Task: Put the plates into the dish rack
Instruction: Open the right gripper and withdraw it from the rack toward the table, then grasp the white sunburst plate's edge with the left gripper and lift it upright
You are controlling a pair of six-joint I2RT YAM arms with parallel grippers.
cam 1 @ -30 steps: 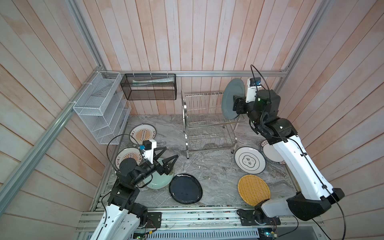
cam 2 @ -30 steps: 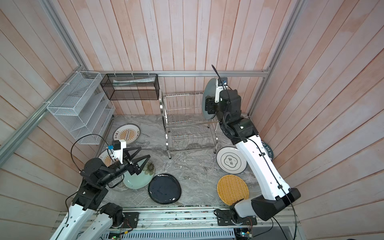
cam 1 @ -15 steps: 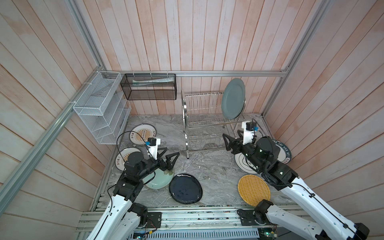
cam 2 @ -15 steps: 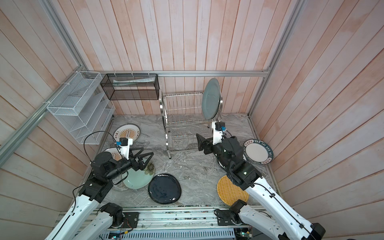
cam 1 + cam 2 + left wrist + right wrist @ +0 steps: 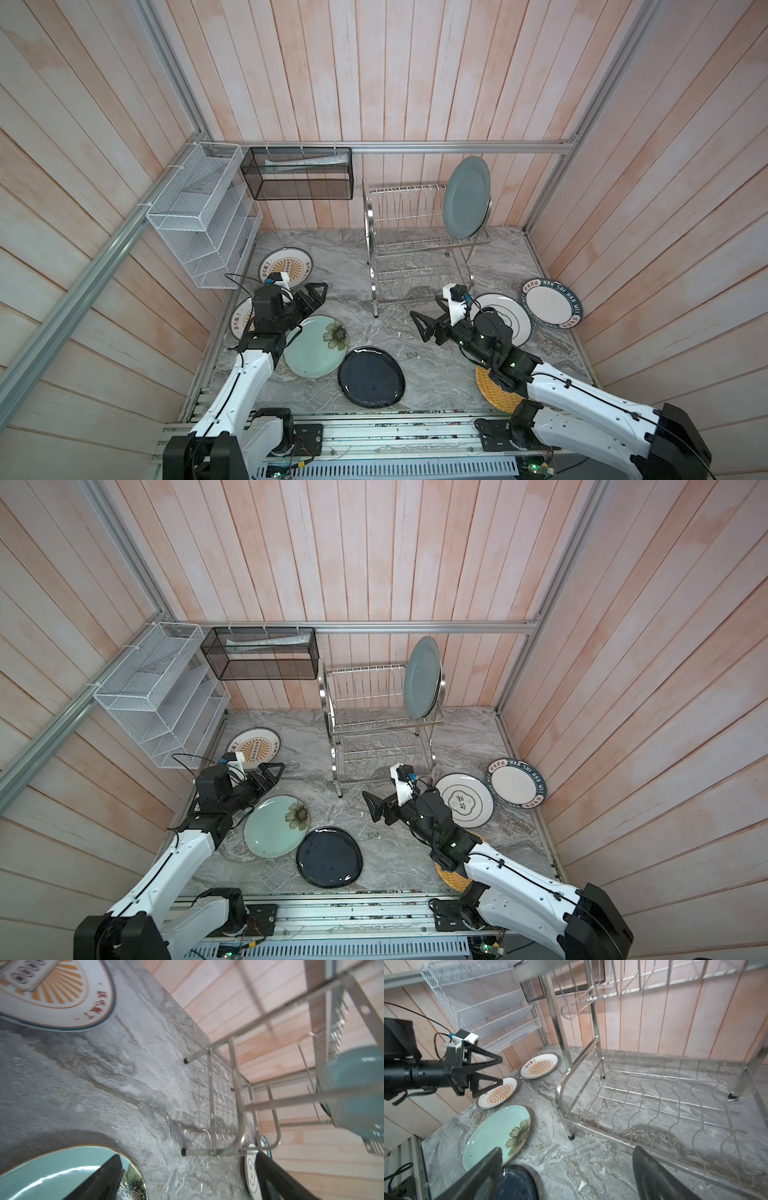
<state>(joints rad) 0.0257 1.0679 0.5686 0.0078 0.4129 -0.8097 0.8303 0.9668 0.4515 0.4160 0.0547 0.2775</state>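
- Right gripper (image 5: 419, 326): jaws spread wide with nothing between them. It hovers low over the marble tabletop (image 5: 390, 332), in front of the lower tier of the dish rack (image 5: 399, 216).
- Left gripper (image 5: 321, 294): jaws also wide apart and empty, raised clear of the table near the far rim of the pale green flowered plate (image 5: 311, 353).
- Left side: the dark navy plate (image 5: 371, 377) lies just beside the green one. Two orange-sunburst plates (image 5: 286, 266) lie flat by the left wall, the nearer one partly hidden by the arm.
- Right side: a white lettered plate (image 5: 513, 320) is partly covered by the right arm, and a second lettered plate (image 5: 550, 303) sits by the right wall. The yellow woven plate (image 5: 492, 395) lies beneath the arm.
- Rack: the grey-blue plate (image 5: 465, 197) stands upright at the right end of the upper tier.
- Walls: a white mesh organiser (image 5: 199, 220) and a black mesh basket (image 5: 299, 174) hang there.
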